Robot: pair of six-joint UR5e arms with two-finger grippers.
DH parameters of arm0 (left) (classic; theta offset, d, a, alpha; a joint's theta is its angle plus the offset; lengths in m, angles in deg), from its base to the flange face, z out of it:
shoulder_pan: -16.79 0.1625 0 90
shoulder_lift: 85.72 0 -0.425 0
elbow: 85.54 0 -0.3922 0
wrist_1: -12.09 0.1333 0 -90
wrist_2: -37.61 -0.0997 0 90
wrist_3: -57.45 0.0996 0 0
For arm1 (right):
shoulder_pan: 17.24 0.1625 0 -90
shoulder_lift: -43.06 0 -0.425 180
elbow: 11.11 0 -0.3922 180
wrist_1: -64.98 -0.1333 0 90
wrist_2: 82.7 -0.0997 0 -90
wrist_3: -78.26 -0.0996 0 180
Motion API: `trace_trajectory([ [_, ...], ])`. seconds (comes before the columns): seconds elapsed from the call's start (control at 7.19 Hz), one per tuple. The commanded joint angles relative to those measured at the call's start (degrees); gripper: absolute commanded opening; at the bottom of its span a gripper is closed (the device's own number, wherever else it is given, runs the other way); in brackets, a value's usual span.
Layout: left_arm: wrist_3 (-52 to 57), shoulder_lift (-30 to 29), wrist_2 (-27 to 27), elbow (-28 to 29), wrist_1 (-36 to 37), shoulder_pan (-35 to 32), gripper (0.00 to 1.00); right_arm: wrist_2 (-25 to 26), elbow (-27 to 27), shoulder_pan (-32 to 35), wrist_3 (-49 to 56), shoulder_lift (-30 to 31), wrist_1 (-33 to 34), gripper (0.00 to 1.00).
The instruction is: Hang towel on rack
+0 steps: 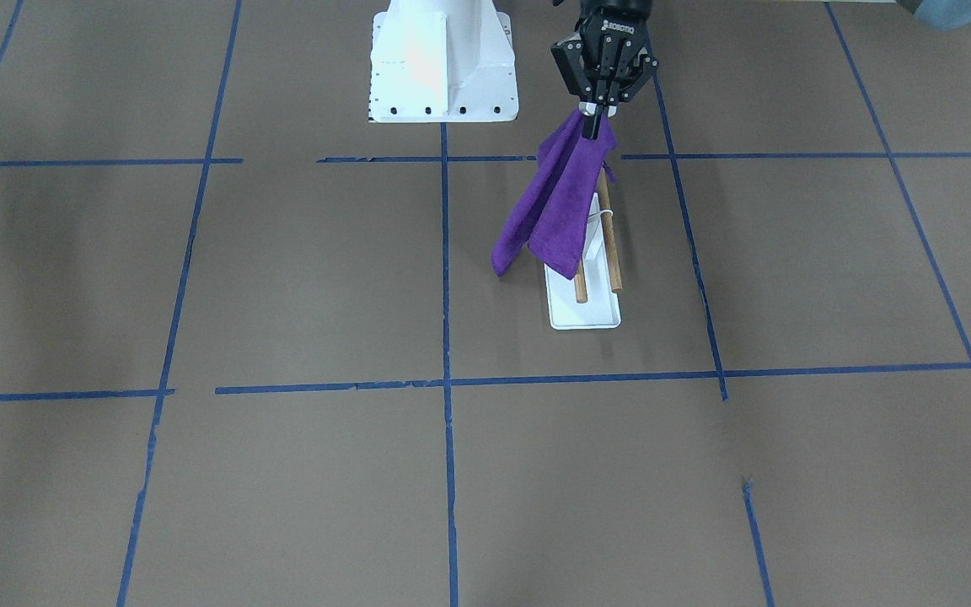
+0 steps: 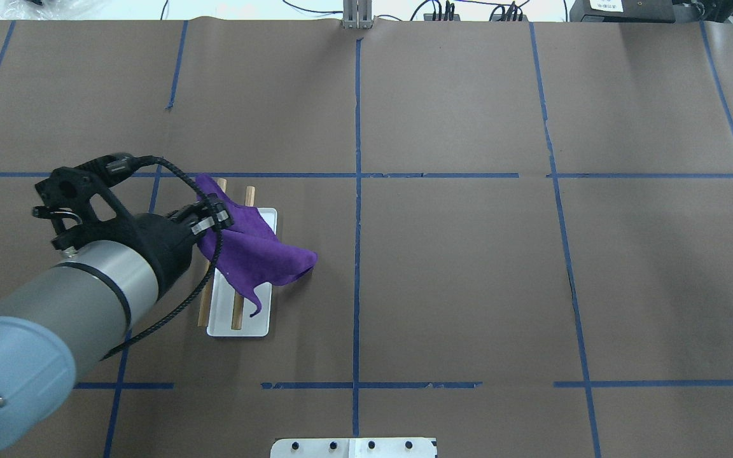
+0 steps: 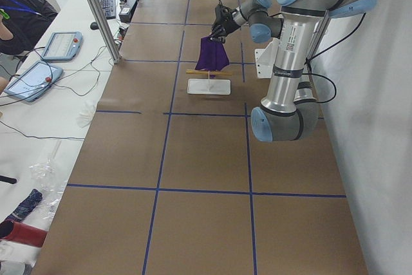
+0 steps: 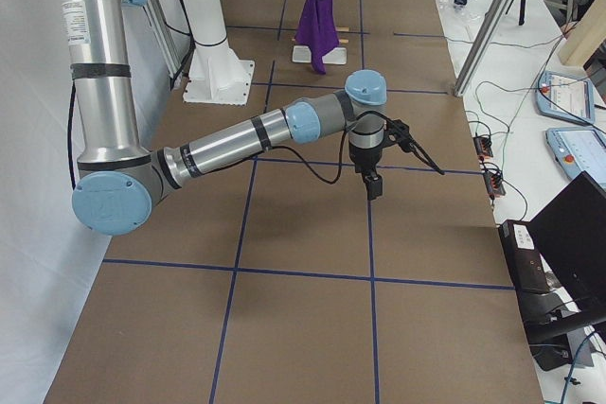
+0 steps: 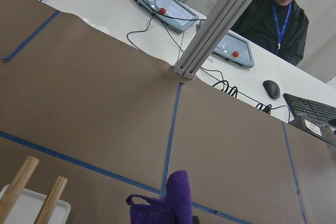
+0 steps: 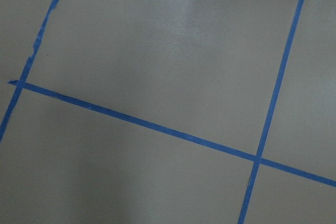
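The left hand (image 1: 592, 125) hangs above the rack (image 1: 584, 315). Its two fingers are pressed together on one corner of the towel (image 1: 555, 211). From this pinch the towel hangs down in loose folds across the two dowels (image 1: 614, 253) of the rack. Its lower tip reaches out past the rack's side, toward the middle of the desk (image 1: 283, 278). I cannot tell if the cloth lies on the dowels or only hangs in front of them. A small loop (image 5: 137, 199) shows at the pinched corner. The right hand (image 4: 375, 184) is well apart from the rack and points down, high over the desk. If it is spread or pressed together, I cannot tell.
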Motion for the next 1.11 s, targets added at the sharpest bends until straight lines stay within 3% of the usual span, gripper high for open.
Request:
trace_trajectory([
  [0.0,3.2,7.0,0.0,-1.4,0.0,-2.9,0.00,-0.3,-0.3,0.2,0.1,0.5,0.0,1.00],
  [0.7,3.2,8.9,-2.7,11.9,-0.6,-3.4,0.00,-0.9,-2.5,0.3,-0.7,2.2,-0.3,1.00],
  [0.83,3.3,8.9,-2.8,14.0,-0.6,-3.4,0.16,-1.2,-2.5,0.4,-0.8,2.2,-0.3,1.00],
  [0.97,3.3,9.6,-3.0,15.6,-0.6,-3.5,0.99,-2.1,-2.5,0.8,-0.9,2.1,-0.3,1.00],
])
